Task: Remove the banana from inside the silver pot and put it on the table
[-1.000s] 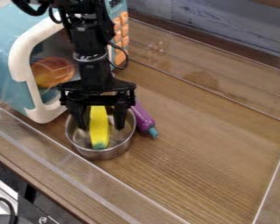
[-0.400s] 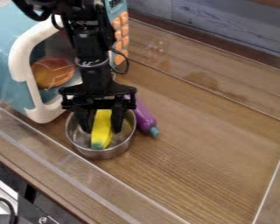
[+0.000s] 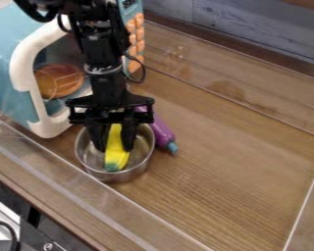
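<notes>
The banana [image 3: 117, 153] lies inside the silver pot [image 3: 113, 163], in the lower left part of the frame, its yellow body running from the pot's middle toward the near rim, where a greenish tip shows. The gripper [image 3: 114, 137] points straight down into the pot, and its 2 black fingers [image 3: 127, 136] are drawn in against the banana's sides, so the jaws are closed on the fruit. The banana sits low in the pot, not lifted clear of the rim.

Just to the right of the pot, touching or nearly touching its wall, lies a purple eggplant toy [image 3: 161, 134] with a teal end. To the left of the pot, at the frame's left edge, stands a white-and-teal toy microwave [image 3: 28, 78] with something orange visible through its door. The pot rests on the table [image 3: 226, 147], a brown wood-grain surface stretching to the right, with clear plastic walls [image 3: 68, 186] along its edges.
</notes>
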Motion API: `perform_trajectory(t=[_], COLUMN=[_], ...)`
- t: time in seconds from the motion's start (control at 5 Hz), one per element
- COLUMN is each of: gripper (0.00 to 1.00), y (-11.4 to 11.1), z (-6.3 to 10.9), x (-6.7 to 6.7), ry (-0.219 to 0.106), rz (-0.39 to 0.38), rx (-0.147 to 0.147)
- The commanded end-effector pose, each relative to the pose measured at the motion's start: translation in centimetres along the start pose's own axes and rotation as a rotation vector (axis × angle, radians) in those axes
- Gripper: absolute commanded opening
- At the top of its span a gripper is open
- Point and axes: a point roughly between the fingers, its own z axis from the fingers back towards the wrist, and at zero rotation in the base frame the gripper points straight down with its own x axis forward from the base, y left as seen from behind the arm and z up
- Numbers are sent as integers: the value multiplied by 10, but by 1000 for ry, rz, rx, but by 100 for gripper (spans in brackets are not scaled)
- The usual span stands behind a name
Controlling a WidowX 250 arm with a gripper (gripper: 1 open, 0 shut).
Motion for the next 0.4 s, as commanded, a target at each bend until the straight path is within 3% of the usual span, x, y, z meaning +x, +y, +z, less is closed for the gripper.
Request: perform_trajectory(t=[0.0, 0.2], gripper=[0, 0], y=[-12, -20], z=[23, 32], x=[4, 1], ry=[-62, -62], rz=[-21, -41], rx=[-26, -40])
